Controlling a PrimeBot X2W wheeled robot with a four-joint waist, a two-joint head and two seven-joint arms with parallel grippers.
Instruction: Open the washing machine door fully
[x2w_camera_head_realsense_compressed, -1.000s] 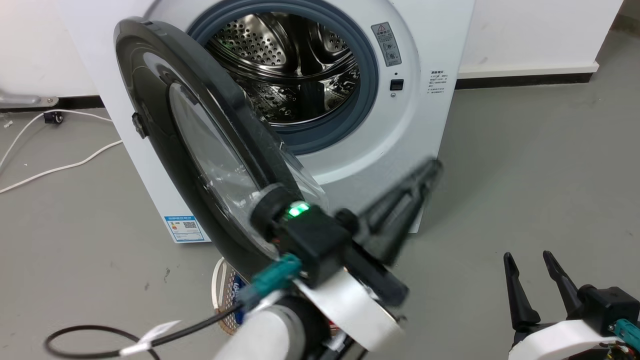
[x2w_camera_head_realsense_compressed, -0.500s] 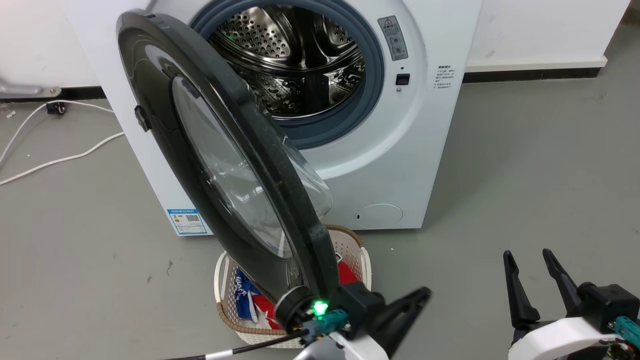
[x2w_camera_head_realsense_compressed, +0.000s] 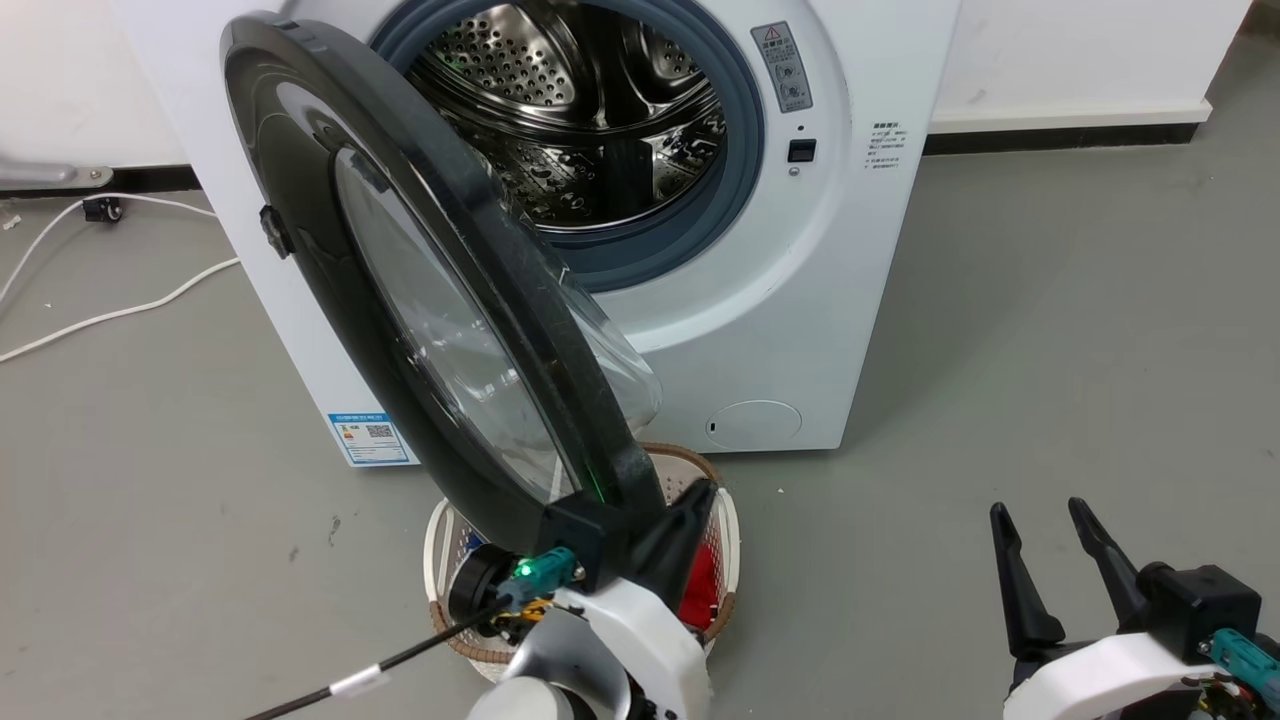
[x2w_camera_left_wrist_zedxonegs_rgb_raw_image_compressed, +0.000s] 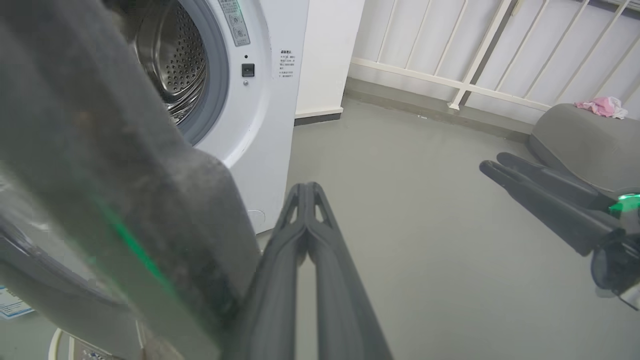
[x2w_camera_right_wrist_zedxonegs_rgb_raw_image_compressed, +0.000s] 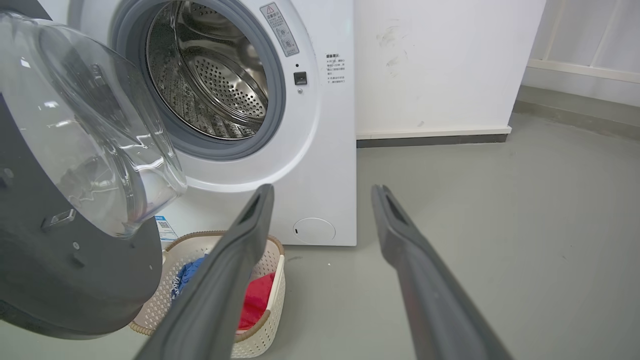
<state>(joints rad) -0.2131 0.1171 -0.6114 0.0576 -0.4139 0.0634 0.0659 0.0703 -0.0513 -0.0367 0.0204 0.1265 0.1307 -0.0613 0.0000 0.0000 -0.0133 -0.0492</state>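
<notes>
The washing machine door hangs from the left edge of the white washing machine, swung well out from the front and standing at a steep angle to it. Its glossy black outer face looks toward the left of the room, and its clear glass bowl bulges back toward the steel drum, which lies open to view inside its grey rim. The left gripper sits right at the door's lowest rim with its two dark fingers pressed together and holding nothing. In the left wrist view the blurred door edge runs close along those fingers, though I cannot tell whether they touch it. Directly beneath, on the floor against the machine's lower front edge, stands a white laundry basket with red and blue clothes inside. The door's bottom rim and the left wrist both hang over it. A small round flap sits low on the machine's front near its right corner, just behind the basket. The right gripper waits well apart over bare floor, its jaws spread wide and empty. A white cable trails across the floor beyond the machine's left edge, and a black cable runs from the left wrist.
</notes>
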